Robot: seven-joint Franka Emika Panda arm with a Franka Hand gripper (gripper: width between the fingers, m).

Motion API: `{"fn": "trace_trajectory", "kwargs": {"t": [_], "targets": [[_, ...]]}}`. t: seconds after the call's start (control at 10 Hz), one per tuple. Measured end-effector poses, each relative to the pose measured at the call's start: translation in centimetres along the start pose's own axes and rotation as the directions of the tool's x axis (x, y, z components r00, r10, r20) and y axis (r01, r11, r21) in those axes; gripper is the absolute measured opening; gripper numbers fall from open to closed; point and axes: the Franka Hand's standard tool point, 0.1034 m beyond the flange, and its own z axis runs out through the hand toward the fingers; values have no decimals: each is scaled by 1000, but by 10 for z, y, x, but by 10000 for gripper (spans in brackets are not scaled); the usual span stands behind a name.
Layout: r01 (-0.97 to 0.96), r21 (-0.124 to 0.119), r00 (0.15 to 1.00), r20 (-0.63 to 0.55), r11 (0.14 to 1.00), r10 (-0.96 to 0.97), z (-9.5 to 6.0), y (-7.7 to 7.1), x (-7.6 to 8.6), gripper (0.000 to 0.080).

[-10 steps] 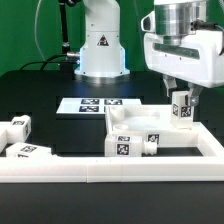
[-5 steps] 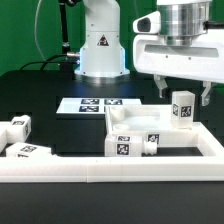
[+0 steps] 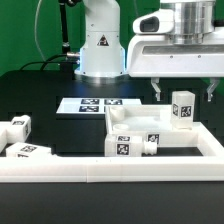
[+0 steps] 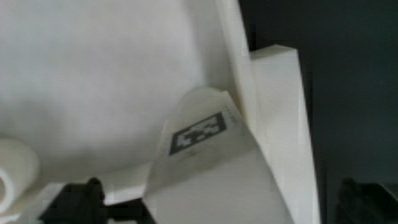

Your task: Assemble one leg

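Directly below the spread, empty gripper (image 3: 183, 92), the leg (image 3: 181, 108), upright and free.

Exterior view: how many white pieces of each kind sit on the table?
Legs: 4, the upright leg and two lying legs at the view's left; the fourth lies at the panel's front
Square panel: 1
Border rail: 1
Marker board: 1
Total: 7
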Motion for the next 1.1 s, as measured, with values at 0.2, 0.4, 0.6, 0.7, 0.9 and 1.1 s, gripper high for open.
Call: {"fn": "trace_trajectory", "kwargs": {"t": [0.2,0.4,0.6,0.7,0.9,1.1], "targets": [[227,-18,974,-1,974,-227,0,-2,0,648],[337,-26,942,3,941,-337,0,0,0,623],[322,-26,947,3,946,-322,0,0,0,446],[311,-26,951,2,950,-311,0,0,0,282],[276,-25,961,1,961,-276,0,0,0,284],[134,-24,991,-3,991,-134,0,-1,-1,284]]}}
